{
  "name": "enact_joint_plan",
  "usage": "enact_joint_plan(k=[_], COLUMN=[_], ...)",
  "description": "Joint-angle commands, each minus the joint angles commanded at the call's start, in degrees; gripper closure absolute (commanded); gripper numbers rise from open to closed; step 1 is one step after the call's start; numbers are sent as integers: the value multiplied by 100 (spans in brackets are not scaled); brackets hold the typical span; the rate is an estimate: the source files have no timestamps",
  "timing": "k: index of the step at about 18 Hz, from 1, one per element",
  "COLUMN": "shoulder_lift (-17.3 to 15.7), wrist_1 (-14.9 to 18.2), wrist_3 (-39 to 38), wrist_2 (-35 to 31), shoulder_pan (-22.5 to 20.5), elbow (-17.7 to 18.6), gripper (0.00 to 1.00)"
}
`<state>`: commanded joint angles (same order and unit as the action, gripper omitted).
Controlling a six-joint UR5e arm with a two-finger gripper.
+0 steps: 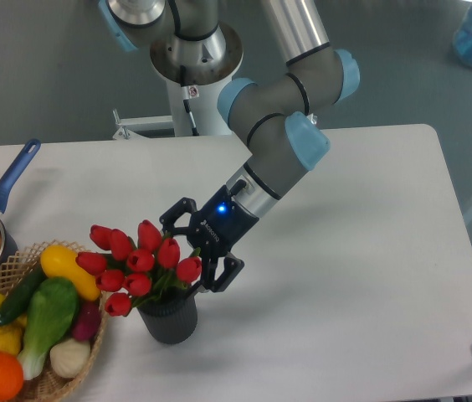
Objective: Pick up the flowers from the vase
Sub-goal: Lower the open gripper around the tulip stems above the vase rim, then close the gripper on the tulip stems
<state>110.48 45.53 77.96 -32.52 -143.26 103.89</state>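
1. The tool (192,251) reaches in from the right of the flowers (140,261), its dark fingers spread on either side of the buds nearest it; it looks released, gripping nothing yet.
2. The flowers stand in the vase (169,320), which sits on the white surface (345,276) directly below and slightly left of the tool.
3. The bunch leans left, away from the tool, so the stems rise from the vase mouth up toward the buds on a tilted line.
4. Judged from this, the coming grasp depends on closing at the stems just under the buds, then lifting along that lean.
5. A wicker basket (39,381) of vegetables lies further left, beyond the flowers.
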Motion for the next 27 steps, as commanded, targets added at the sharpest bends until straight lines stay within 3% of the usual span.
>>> enact_joint_plan(k=[27], shoulder_lift=[53], wrist_1=[-26], wrist_3=[-26], wrist_2=[378], shoulder_pan=[176], elbow=[-44], gripper=[0])
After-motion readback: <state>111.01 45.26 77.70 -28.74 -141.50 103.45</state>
